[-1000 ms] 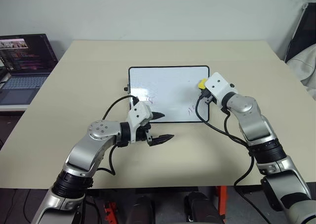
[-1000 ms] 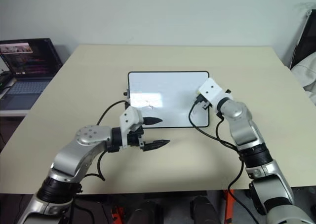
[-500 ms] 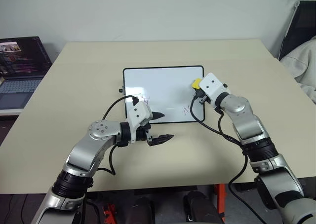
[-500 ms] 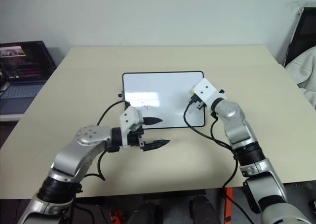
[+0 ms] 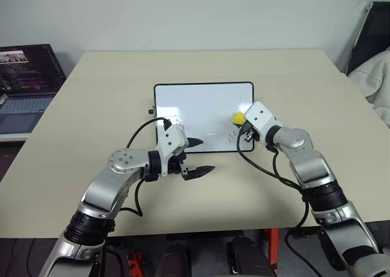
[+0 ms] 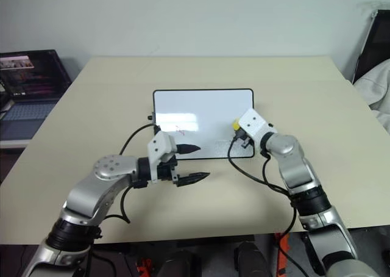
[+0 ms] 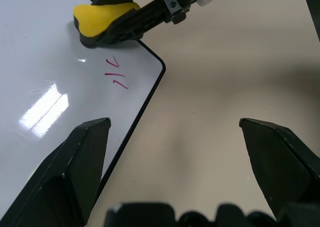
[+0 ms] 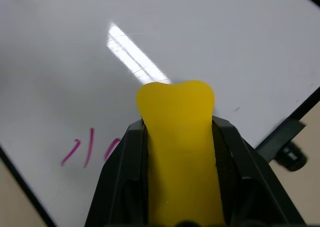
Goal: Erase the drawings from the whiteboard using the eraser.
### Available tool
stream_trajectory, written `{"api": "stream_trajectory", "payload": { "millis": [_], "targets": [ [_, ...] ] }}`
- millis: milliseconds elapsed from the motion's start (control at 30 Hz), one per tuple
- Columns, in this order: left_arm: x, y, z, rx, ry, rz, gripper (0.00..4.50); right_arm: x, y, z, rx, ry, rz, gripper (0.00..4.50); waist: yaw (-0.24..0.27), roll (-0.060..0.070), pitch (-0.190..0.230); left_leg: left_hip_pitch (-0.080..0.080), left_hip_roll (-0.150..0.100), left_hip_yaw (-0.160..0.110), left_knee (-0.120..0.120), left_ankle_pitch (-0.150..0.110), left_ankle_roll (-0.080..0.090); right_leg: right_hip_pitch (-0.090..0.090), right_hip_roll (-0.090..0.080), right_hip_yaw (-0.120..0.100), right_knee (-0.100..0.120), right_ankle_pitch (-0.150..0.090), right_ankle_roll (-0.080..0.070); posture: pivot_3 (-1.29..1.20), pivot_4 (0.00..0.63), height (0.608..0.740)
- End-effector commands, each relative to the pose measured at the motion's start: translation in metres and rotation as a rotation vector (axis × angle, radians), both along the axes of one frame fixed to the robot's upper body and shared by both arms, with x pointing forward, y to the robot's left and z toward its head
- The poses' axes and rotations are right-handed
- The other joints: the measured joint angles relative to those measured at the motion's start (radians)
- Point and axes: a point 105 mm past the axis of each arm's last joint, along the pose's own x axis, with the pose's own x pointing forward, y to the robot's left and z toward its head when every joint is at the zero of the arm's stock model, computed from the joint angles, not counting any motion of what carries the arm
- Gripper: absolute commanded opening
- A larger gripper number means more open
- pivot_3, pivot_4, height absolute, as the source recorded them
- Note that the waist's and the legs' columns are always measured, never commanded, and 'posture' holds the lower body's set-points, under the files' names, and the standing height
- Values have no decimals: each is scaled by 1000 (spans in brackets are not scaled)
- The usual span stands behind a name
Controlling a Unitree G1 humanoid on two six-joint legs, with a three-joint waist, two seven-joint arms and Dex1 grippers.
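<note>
Whiteboard [image 5: 201, 106] carries three short purple-pink strokes [image 7: 115, 73] beside one yellow eraser [image 5: 239, 116] clamped by the right gripper [image 5: 242, 122], while the left gripper [image 5: 198, 157] gapes empty.

Head views overhead; wrist views close

A beige bench [image 5: 109, 94] with a smooth matte top spans the middle of the head views, its near edge running across the lower part. Behind it rises a plain pale wall [image 5: 195, 14]. Off the bench's left edge an open laptop [image 5: 27, 75] sits on a lower grey surface; its screen glows with dark windows and its grey keyboard faces the bench. At the far right, past the bench's corner, a black chair back [image 5: 368, 36] stands upright, with a bundle of white cloth [image 5: 372, 85] resting against it. Below the bench's near edge, a bit of orange-red frame [image 5: 272, 240] shows.
</note>
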Motion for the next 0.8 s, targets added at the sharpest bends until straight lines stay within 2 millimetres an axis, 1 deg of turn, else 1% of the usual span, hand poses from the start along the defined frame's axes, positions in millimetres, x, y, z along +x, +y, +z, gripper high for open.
{"api": "stream_trajectory", "payload": {
  "millis": [33, 67, 100, 167, 200, 267, 400, 533, 600, 700, 800],
  "targets": [
    [-1, -1, 8, -15, -37, -8, 4500, -1, -18, 6, 35, -2, -78, 1290, 2, 0, 0, 0, 0, 0, 0, 0, 0, 0, 0, 0, 0, -2, 3, 0, 150, 740],
    [0, 2, 8, -22, -35, 11, 4500, -5, -17, 23, 108, -44, -76, 1290, 3, 0, 1, 0, 0, 0, 0, 0, 0, 0, 0, 0, 0, -2, 3, 0, 150, 740],
    [0, 4, 8, -27, -34, 24, 4500, -9, -17, 34, 159, -71, -72, 1290, 6, 0, 1, -1, 0, 0, 0, 0, 0, -1, 0, 0, 0, -2, 3, 0, 150, 740],
    [2, 10, 8, -39, -30, 58, 4500, -21, -18, 50, 236, -109, -57, 1290, 6, 1, 1, -6, 0, -2, 0, 0, 0, -4, -1, -1, 0, -1, 2, 0, 150, 740],
    [3, 16, 7, -54, -32, 90, 4500, -30, -23, 55, 261, -128, -62, 1290, 7, 1, 1, -9, 0, -2, 0, 0, 0, -8, -1, -2, 0, 1, -1, 0, 150, 740],
    [5, 25, 6, -81, -33, 139, 4500, -45, -30, 60, 290, -149, -65, 1290, 12, 1, 1, -16, 0, -3, 0, 0, 0, -14, -1, -2, 0, 1, -1, 0, 150, 740],
    [0, 41, -4, -102, -12, 200, 4500, -83, -39, 35, 287, -93, -56, 1290, 25, 1, 1, -27, 1, -5, -1, -1, -2, -23, -3, -3, -3, 0, -1, 0, 150, 740],
    [-7, 45, -12, -88, 1, 193, 4500, -112, -35, 16, 320, -37, -21, 1290, 28, 1, 1, -30, -1, -5, 0, -2, -2, -24, -4, -3, -5, 0, -1, 0, 150, 740],
    [-7, 44, -12, -82, -1, 185, 4500, -120, -36, 9, 334, -10, -11, 1290, 28, 1, 1, -29, -1, -5, 1, -2, -2, -23, -4, -3, -5, 0, 0, 0, 150, 740],
    [-7, 41, -11, -86, -6, 164, 4500, -123, -36, 2, 338, 38, -14, 1290, 27, 1, 1, -23, -1, -3, 1, -1, -2, -19, -3, -3, -4, 0, 0, 0, 150, 740],
    [-7, 38, -10, -79, -12, 141, 4500, -124, -34, -6, 305, 59, -4, 1290, 27, 1, 1, -22, 0, -3, 1, -1, -1, -19, -1, -3, -2, 0, 0, 0, 150, 740]
  ]
}}
